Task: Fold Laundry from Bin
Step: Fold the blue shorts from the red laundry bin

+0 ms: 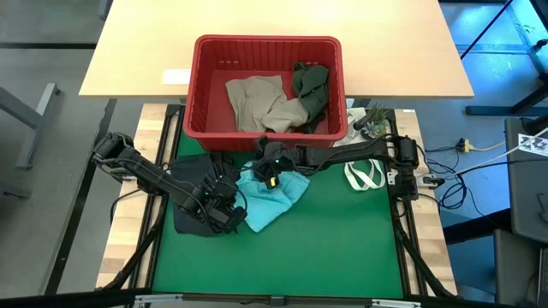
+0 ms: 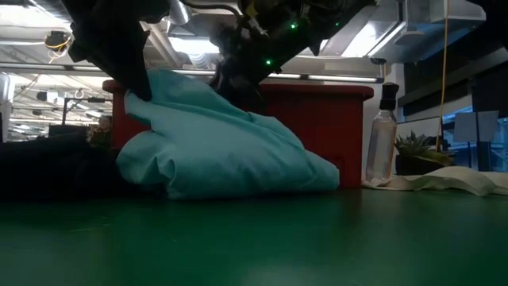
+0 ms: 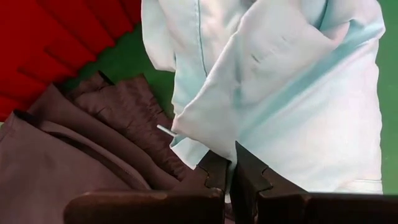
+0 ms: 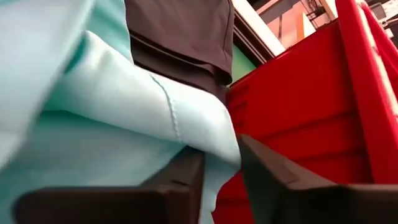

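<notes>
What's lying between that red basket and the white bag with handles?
Only the right arm crosses above that gap in the high view; the red basket and white bag have bare green mat between them.

Both arms were dark, jointed and cabled; the right gripper (image 1: 272,168) bore a yellow mark, with small green lights.

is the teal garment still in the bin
No, the teal garment lies on the green mat in front of the bin.
</notes>
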Tool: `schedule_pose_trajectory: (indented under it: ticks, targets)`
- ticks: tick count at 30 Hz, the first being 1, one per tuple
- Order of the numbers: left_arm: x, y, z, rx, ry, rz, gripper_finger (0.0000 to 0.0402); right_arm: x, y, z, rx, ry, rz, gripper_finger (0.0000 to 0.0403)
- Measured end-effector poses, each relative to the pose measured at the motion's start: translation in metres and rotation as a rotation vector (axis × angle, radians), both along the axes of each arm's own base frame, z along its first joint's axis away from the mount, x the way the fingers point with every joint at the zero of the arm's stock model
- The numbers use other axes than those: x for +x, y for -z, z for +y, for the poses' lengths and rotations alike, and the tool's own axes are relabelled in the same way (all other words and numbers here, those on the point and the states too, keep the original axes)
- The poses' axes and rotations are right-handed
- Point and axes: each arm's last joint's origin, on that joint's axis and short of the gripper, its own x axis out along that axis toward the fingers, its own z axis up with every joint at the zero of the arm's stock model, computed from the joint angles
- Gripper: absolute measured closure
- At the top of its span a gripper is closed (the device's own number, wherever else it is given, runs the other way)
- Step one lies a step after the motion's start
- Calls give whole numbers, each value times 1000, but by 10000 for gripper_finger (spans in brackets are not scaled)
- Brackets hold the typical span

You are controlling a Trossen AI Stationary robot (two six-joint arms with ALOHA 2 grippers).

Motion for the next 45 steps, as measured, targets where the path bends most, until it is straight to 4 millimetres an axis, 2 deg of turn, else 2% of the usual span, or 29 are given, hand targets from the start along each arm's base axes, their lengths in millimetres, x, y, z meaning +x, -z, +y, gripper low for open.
schedule_pose_trajectory:
  ticks: [5,9,13,18,21,25,29,35,40,43,45]
  targets:
    - [0,0,0,0,0,0,401,1,-1,3,-1,-6,-8,213]
    - [0,0,0,0,0,0,401,3,-10,9,-43,9,-6,186]
    - [0,0,0,0,0,0,401,7,-34,21,-79,33,9,184]
    - [0,0,0,1,3,1,401,1,-59,33,-63,48,169,190]
    - [0,0,0,2,5,2,401,-5,-69,38,-16,76,246,191]
    - [0,0,0,2,5,2,401,-8,-76,37,24,111,261,191]
    - [0,0,0,2,6,2,401,-14,-71,38,124,155,321,191]
    - [0,0,0,2,6,3,401,-26,-55,46,433,70,484,191]
    - [0,0,0,2,6,3,401,-27,-37,46,473,111,509,191]
    - [0,0,0,1,6,3,401,-29,-19,46,458,134,535,191]
    - [0,0,0,1,6,2,401,-28,-16,45,448,141,523,191]
